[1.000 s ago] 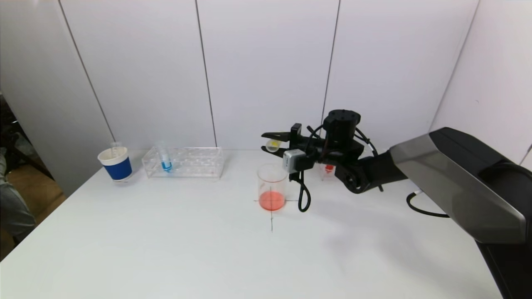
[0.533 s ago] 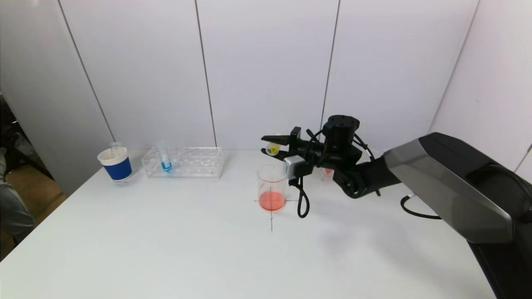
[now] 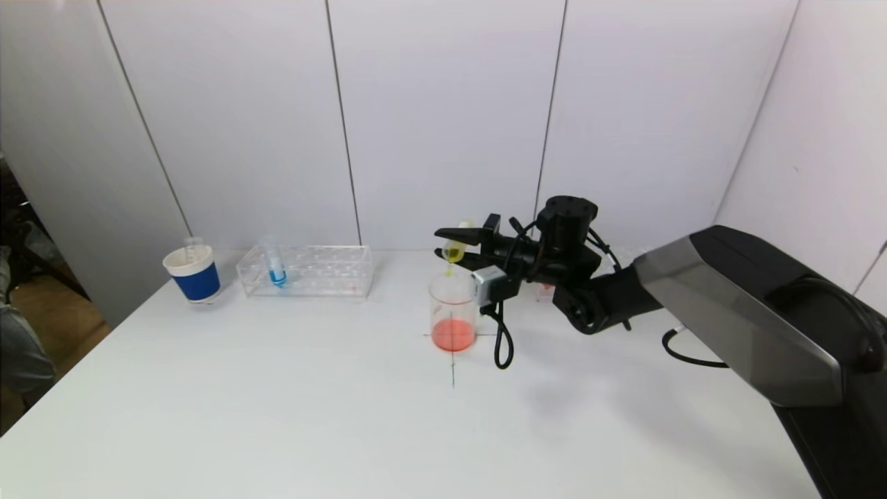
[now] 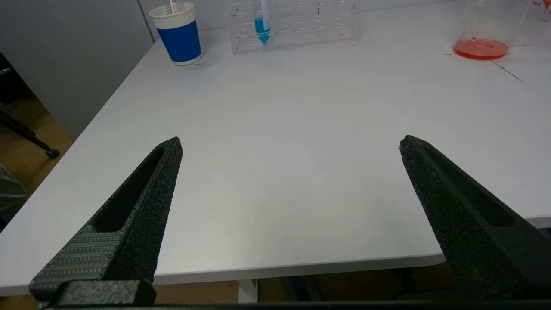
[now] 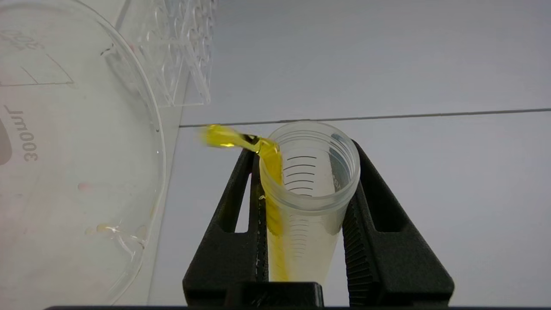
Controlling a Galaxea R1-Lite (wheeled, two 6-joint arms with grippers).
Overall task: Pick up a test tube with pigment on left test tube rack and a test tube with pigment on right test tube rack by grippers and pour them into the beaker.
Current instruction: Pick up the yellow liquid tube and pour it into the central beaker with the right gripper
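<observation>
A test tube (image 5: 310, 193) with yellow pigment is held clamped between the two fingers of the right gripper (image 3: 454, 247), which is positioned above the rim of the beaker (image 3: 453, 312) near the middle of the table (image 3: 346, 416). The tube is tipped over on its side with its open mouth toward the beaker, and a stream of yellow liquid (image 5: 228, 138) is seen leaving the lip of the tube and falling toward the beaker's opening. A shallow layer of orange-red liquid (image 3: 453, 334) lies at the bottom of the beaker, which stands on a black cross mark drawn on the table. The left test tube rack (image 3: 305, 270), of clear plastic, is placed toward the far left of the table and carries one tube of blue pigment (image 3: 276, 267) standing upright at its left end. A blue and white paper cup (image 3: 192, 272) stands just beside that rack, near the far left corner. The right test tube rack is mostly hidden behind the right arm; only a small patch of red (image 3: 547, 285) is seen there. The left gripper (image 4: 288, 146) is held off the near edge of the table, its jaws spread wide with nothing between them.
</observation>
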